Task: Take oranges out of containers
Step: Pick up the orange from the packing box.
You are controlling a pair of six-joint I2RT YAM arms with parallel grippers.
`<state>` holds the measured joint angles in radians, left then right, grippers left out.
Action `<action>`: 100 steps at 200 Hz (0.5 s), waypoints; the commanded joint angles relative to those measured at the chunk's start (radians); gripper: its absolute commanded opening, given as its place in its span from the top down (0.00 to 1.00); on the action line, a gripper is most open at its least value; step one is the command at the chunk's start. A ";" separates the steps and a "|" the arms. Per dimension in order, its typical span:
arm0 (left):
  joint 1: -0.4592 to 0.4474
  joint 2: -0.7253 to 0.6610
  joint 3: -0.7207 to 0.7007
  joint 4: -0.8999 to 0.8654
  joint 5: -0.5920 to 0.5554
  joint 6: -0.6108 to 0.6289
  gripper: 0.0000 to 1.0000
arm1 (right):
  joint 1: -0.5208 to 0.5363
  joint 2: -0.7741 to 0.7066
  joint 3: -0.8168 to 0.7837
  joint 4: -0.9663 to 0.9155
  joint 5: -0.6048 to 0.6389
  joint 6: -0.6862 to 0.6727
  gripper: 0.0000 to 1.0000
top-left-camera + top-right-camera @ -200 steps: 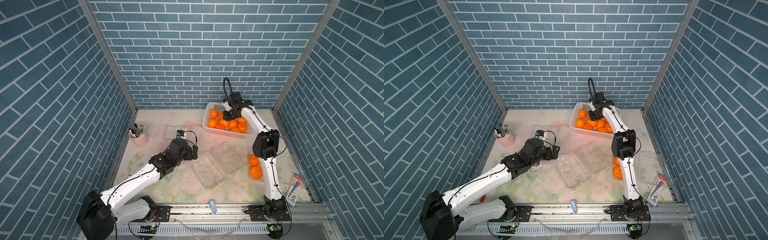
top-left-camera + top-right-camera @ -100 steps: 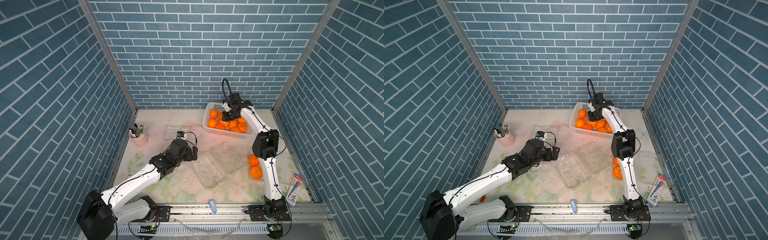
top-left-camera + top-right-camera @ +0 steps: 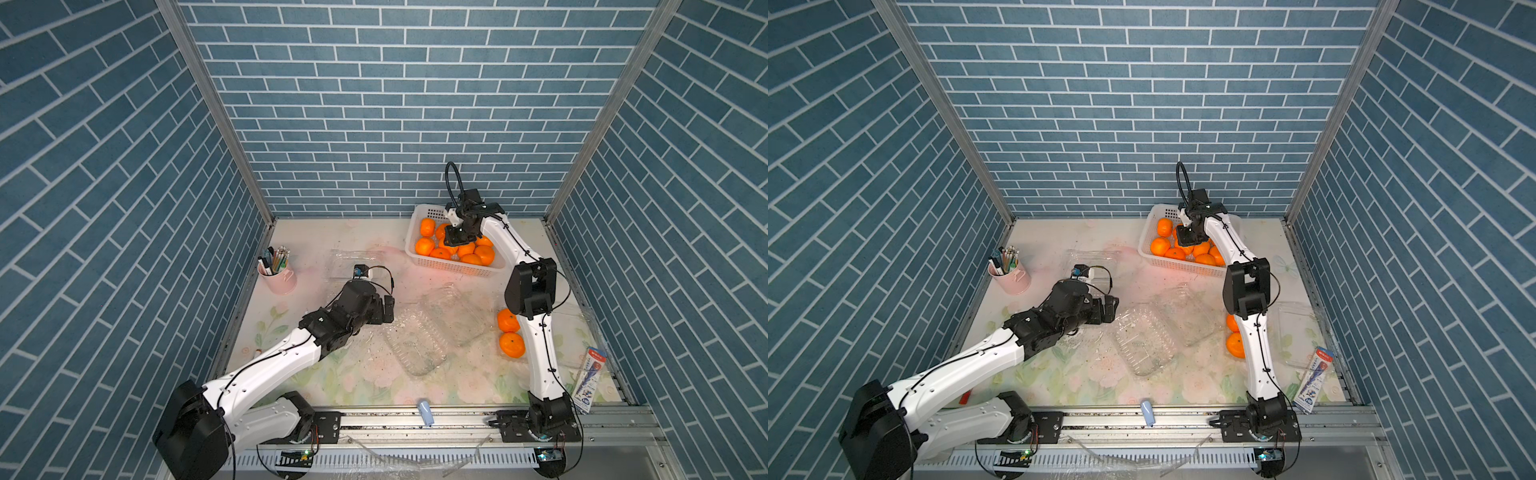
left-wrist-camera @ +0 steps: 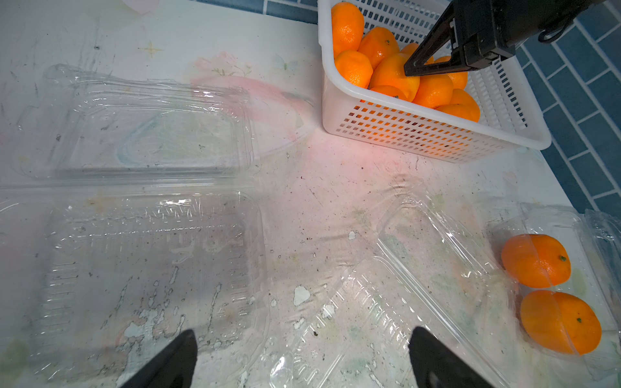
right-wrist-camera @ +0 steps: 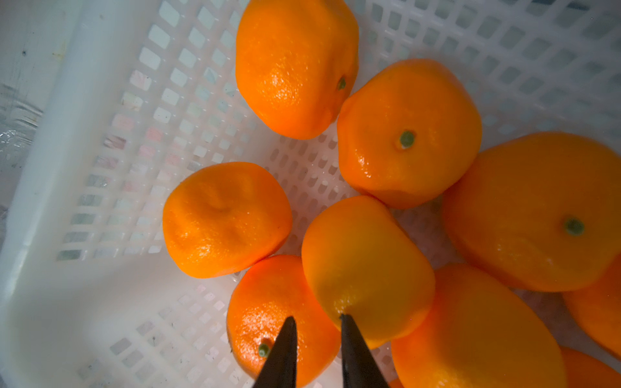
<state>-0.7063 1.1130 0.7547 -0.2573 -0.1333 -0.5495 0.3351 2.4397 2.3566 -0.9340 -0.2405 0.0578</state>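
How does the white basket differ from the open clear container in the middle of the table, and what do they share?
The white basket is opaque with perforated walls; the clear container is see-through. The basket holds many oranges; the container is empty. The basket stands at the far back; the container lies in the middle. Both are rectangular plastic, open on top.

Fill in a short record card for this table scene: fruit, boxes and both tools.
Basket: white, holds a heap of oranges
Right box: two oranges inside
Middle box: open, empty
Left box: open, empty
Left tool: wide open, above the empty boxes
Right tool: in the basket, jaws slightly apart, holding nothing
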 commanded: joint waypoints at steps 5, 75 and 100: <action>0.007 0.016 0.015 -0.011 0.006 0.015 0.01 | -0.003 -0.077 -0.042 -0.012 0.015 0.044 0.71; 0.007 0.016 0.051 -0.069 -0.010 0.107 0.01 | -0.008 -0.526 -0.482 0.098 0.266 0.204 0.34; 0.008 -0.003 0.067 -0.109 -0.026 0.150 0.01 | -0.023 -0.700 -0.694 0.118 0.323 0.278 0.27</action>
<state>-0.7052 1.1332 0.7879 -0.2977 -0.1360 -0.4675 0.3290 1.8587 1.8114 -0.8433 -0.0193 0.2161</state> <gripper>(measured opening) 0.994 0.708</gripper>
